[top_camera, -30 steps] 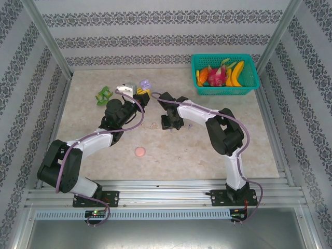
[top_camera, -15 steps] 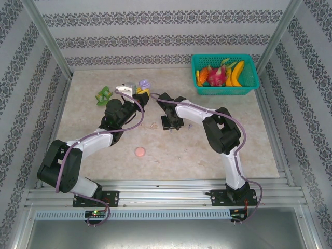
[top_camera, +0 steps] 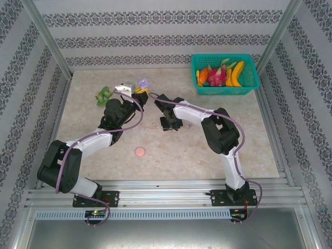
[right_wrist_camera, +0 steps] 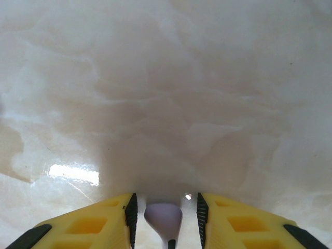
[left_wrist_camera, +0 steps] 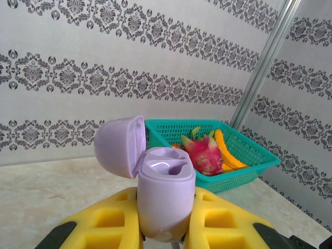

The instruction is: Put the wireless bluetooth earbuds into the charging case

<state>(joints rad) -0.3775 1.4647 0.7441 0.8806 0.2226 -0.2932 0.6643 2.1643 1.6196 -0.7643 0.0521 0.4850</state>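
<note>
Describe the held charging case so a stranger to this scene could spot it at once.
From the teal fruit basket in the far right corner of the table, look left to the left claw. Upright between its yellow fingers sits the lilac charging case, lid flipped open; the pink disc nearby lies flat on the table.

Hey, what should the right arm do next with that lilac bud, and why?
Probably close the right gripper on the lilac earbud: it lies between the fingers with gaps either side. The left gripper holds the open lilac case, wells empty.
</note>
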